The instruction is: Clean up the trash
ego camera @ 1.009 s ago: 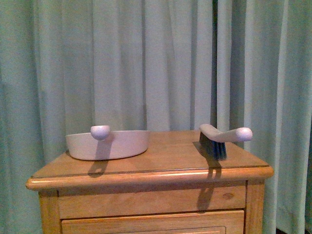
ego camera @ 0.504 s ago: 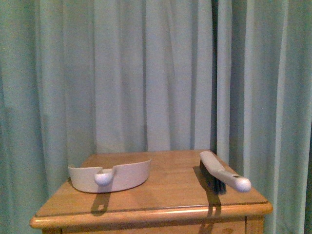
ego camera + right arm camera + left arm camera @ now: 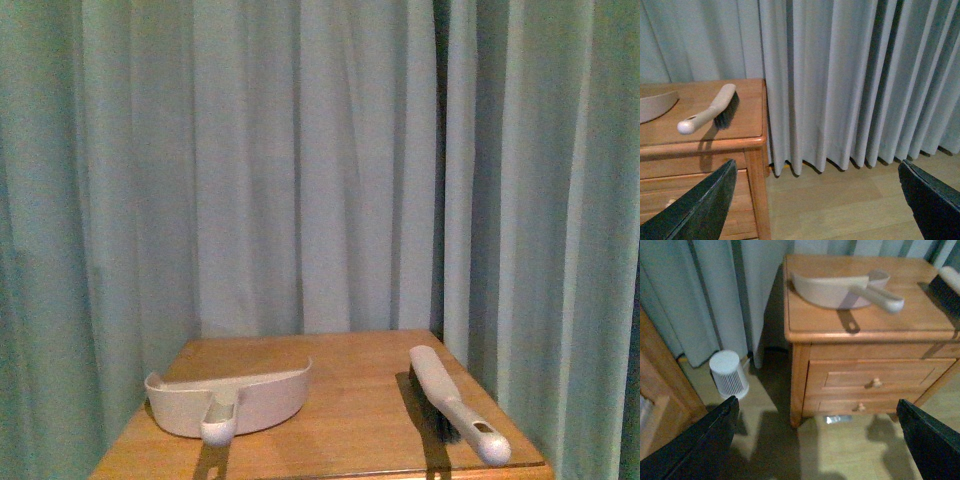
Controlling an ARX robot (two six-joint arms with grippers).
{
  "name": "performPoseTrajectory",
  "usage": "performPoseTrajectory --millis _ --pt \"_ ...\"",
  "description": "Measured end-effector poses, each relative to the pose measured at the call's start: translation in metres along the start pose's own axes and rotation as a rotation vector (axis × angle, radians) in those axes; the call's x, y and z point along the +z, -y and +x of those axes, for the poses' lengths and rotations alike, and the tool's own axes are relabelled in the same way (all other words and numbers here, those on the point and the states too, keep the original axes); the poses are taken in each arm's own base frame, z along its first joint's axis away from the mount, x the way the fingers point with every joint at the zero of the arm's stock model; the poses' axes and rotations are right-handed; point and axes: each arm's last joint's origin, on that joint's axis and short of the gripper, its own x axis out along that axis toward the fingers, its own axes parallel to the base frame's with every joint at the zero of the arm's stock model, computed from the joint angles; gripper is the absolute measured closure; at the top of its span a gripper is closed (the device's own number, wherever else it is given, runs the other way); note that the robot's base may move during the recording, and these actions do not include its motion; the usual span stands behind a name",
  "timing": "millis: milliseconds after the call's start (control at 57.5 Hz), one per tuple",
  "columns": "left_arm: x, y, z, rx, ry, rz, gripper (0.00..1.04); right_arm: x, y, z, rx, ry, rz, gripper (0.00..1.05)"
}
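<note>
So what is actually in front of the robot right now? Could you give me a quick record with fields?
Surface: wooden nightstand in front of pale curtains
Dustpan: on the top, toward the robot's left, handle pointing at the robot
Brush: on the top, toward the right, apart from the dustpan
Floor: white slotted cylinder beside the nightstand
Trash: none visible in any view
Left jaws: wide apart, empty
Right jaws: wide apart, empty

Front faces curtain (image 3: pixel 300 170), wrists seemingly high, all share cabinet (image 3: pixel 352 392)

Nightstand top (image 3: pixel 350 400) now lower in view.
</note>
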Motion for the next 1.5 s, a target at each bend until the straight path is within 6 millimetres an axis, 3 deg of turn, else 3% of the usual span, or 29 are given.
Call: performPoseTrajectory --millis 122,243,348,417,574,730,1009,1270,1496 --pt "0.070 0.021 0.027 -0.034 -0.033 0.078 0.08 0.000 0.000 0.000 0.000 0.000 0.000 0.07" --pt "0.118 0.053 0.061 -0.069 -0.122 0.129 0.08 0.000 0.000 0.000 0.000 0.000 0.000 0.07" --pt "0.145 0.084 0.088 -0.080 -0.153 0.165 0.08 0.000 0.000 0.000 0.000 0.000 0.000 0.07" --pt "0.152 0.104 0.106 -0.084 -0.183 0.181 0.08 0.000 0.000 0.000 0.000 0.000 0.000 0.07" --pt "0.143 0.134 0.146 -0.067 -0.288 0.185 0.08 0.000 0.000 0.000 0.000 0.000 0.000 0.07" --pt "0.131 0.146 0.182 -0.017 -0.375 0.160 0.08 0.000 0.000 0.000 0.000 0.000 0.000 0.07" --pt "0.111 0.136 0.237 0.087 -0.467 0.102 0.08 0.000 0.000 0.000 0.000 0.000 0.000 0.07" --pt "0.084 0.132 0.274 0.127 -0.530 0.107 0.08 0.000 0.000 0.000 0.000 0.000 0.000 0.07" --pt "0.073 0.135 0.295 0.123 -0.553 0.101 0.08 0.000 0.000 0.000 0.000 0.000 0.000 0.07"
